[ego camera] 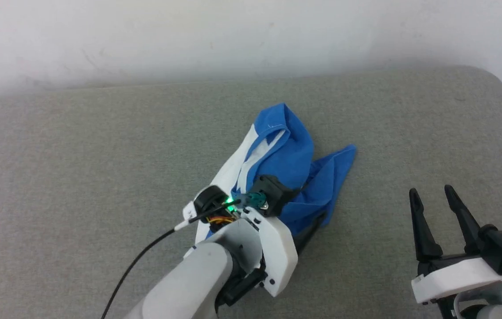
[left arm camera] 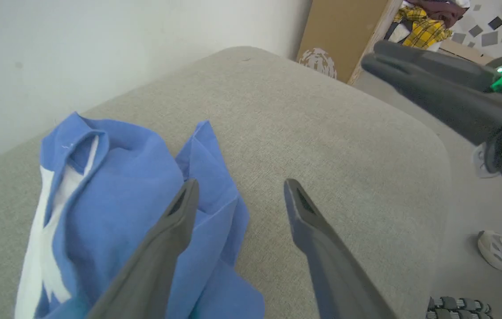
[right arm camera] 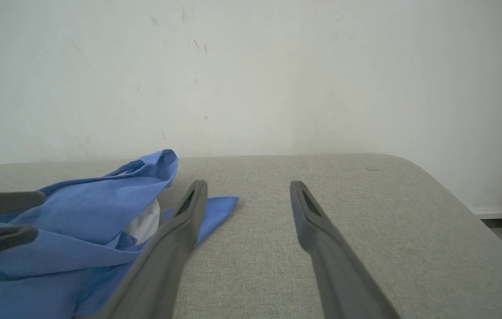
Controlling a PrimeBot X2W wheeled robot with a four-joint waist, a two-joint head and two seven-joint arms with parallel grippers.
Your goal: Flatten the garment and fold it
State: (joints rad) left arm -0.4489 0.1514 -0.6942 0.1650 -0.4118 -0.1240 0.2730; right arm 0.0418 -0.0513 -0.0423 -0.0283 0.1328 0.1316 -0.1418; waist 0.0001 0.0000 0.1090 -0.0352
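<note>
While the garment (ego camera: 290,155) lies crumpled near the middle of the grey cushion (ego camera: 78,177), the left gripper (left arm camera: 242,184) hangs over its 6 o'clock end in the head view. Its jaws are spread wide with nothing pinched between them. From the left wrist, one finger (left arm camera: 166,239) crosses the blue cloth and the other sits over bare cushion at the heap's edge; whether either touches the fabric I cannot tell. The right gripper (ego camera: 430,190) stands well apart at the garment's 4 o'clock, also wide and empty, fingers pointing to 12 o'clock. The heap's long axis runs from 7 o'clock to 1 o'clock, its blue peak toward the wall (ego camera: 233,35). A white band follows the 10 o'clock side, and a blue corner juts out toward 3 o'clock.
</note>
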